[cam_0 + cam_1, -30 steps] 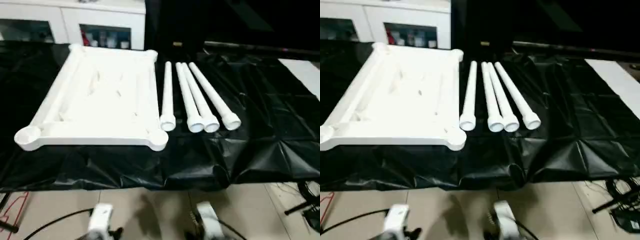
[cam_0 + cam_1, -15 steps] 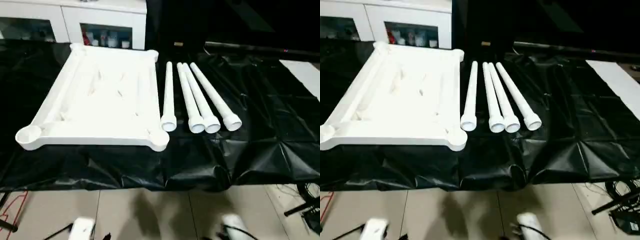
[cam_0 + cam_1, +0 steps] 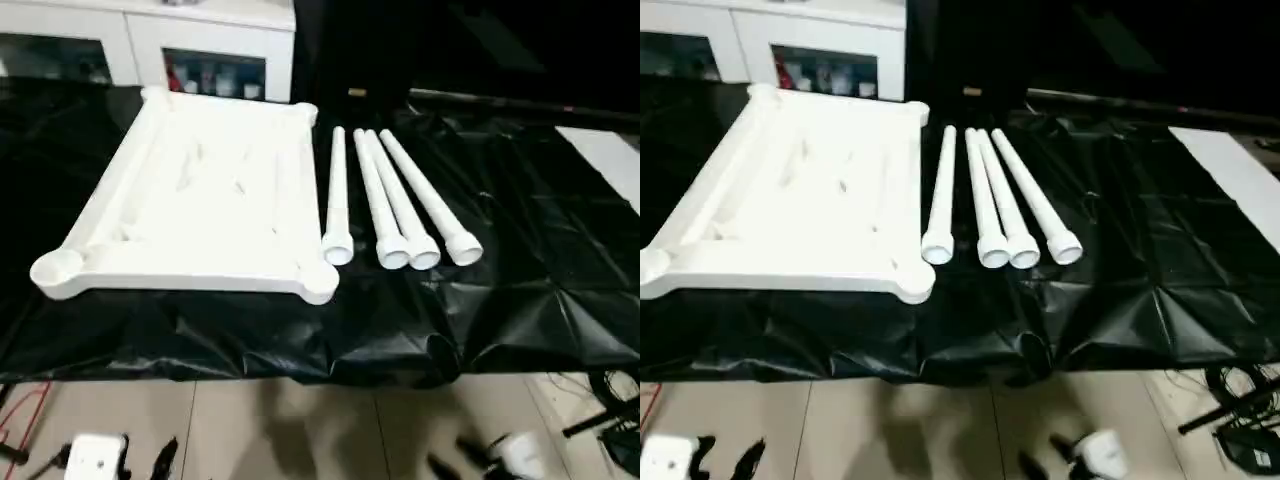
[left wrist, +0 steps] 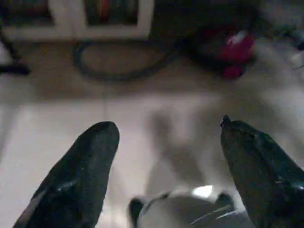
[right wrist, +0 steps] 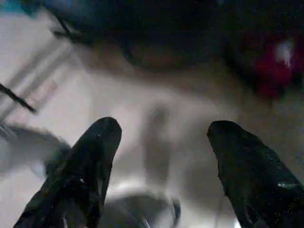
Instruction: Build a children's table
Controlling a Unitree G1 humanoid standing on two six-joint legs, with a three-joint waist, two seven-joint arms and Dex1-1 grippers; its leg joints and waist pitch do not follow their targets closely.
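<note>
Both arms raised higher, spread apart; left tool (image 4: 166, 156), right tool (image 5: 161, 156) gaping, empty.

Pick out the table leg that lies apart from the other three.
It is the leg nearest the table top. A strip of black sheet shows on both its sides, while the other three legs lie bunched close together, farther from the top.

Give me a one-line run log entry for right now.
stage: not started | tabletop: upside down on black sheet | four legs: loose beside it | left gripper: open, empty | right gripper: open, empty
</note>
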